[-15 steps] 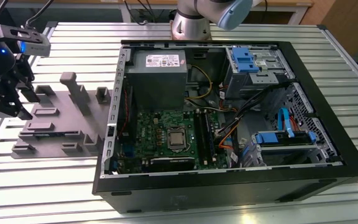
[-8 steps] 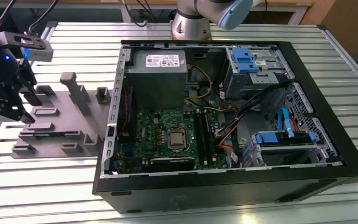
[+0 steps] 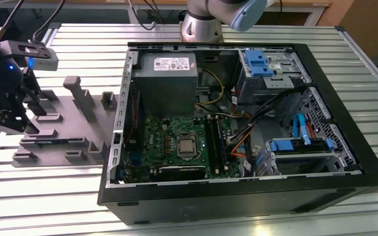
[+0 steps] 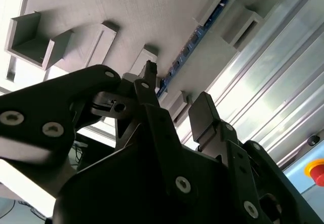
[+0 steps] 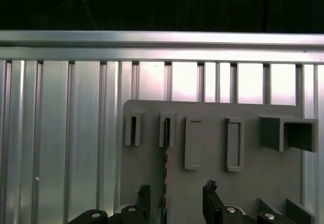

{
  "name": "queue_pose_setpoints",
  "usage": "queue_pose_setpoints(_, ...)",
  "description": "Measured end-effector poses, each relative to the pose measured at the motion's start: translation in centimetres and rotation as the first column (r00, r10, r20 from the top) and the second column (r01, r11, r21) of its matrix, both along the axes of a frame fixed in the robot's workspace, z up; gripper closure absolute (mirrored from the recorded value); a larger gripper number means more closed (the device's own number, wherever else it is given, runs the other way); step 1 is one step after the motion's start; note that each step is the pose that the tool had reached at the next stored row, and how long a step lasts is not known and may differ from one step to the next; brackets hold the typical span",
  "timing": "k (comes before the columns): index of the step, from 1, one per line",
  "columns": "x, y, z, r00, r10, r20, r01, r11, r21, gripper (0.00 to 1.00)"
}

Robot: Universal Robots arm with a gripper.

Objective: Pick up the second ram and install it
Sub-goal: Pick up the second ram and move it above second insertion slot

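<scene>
Second ram (image 5: 166,153) standing on edge in a slot of the grey holder (image 5: 212,133) on the tabletop (image 5: 76,133), just beneath the end effector (image 5: 177,191), in line with the gap between its spread fingers (image 5: 210,196), not gripped.

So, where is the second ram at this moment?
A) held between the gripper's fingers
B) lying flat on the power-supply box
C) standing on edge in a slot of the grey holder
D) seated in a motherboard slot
C: the second ram stands on edge in a slot of the grey holder, and the open gripper holds nothing.
</scene>
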State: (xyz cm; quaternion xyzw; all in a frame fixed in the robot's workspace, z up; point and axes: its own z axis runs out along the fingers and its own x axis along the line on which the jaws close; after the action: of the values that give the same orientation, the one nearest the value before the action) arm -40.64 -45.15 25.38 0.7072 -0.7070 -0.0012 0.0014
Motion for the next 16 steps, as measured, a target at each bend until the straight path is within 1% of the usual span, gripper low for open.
queue_pose_setpoints(2,0.0,-0.15,-0.12,1.0000,0.000,0.0014,0.000,1.0000,0.0001,0.47)
queue_pose_setpoints(6,0.0,-0.16,-0.12,1.0000,0.000,0.0023,0.000,1.0000,-0.0001,0.47)
queue_pose_setpoints(9,0.0,-0.17,-0.29,1.0000,0.000,0.0026,0.000,1.0000,0.0001,0.47)
queue_pose_setpoints(16,0.1,-0.20,-1.34,1.0000,0.000,0.0024,0.000,1.0000,-0.0001,0.47)
